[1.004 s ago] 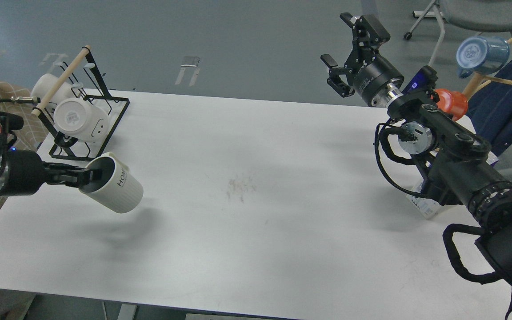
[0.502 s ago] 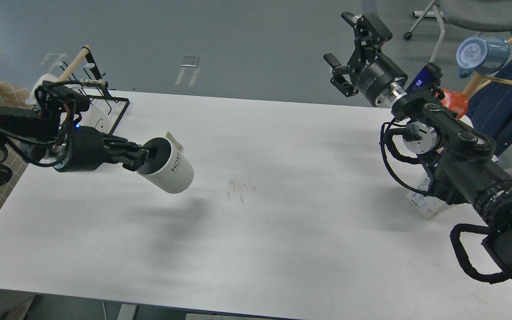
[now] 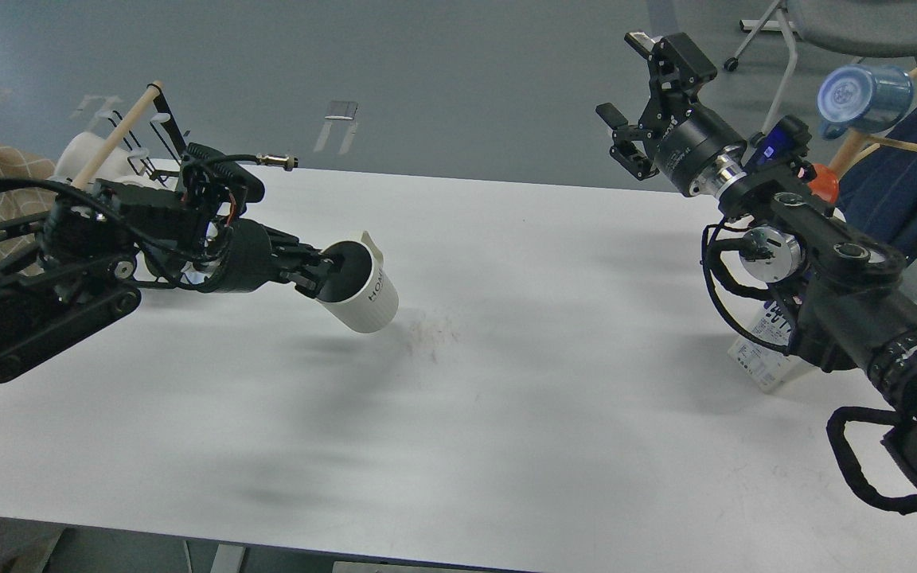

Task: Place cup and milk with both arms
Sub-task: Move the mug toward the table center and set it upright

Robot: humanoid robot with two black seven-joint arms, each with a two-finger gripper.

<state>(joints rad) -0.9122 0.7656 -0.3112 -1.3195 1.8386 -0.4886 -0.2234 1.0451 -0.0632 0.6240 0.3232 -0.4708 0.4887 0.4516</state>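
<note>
My left gripper (image 3: 329, 273) is shut on the rim of the cup (image 3: 361, 290), an off-white ribbed mug with a dark inside. It holds the cup tilted, just above the white table (image 3: 506, 414), left of the middle. The milk (image 3: 765, 350) stands at the table's right edge; only its white lower part shows behind my right arm. My right gripper (image 3: 637, 91) is open and empty, raised high beyond the table's far right edge, well away from the milk.
A black wire rack (image 3: 160, 135) with a white mug (image 3: 80, 151) stands at the far left corner, partly behind my left arm. A wooden stand at far right holds a blue mug (image 3: 860, 95) and an orange-red mug (image 3: 823, 181). A chair stands behind.
My left arm has carried the cup to the right, from near the rack toward the table's middle. My right gripper has drifted slightly right and stayed open.
</note>
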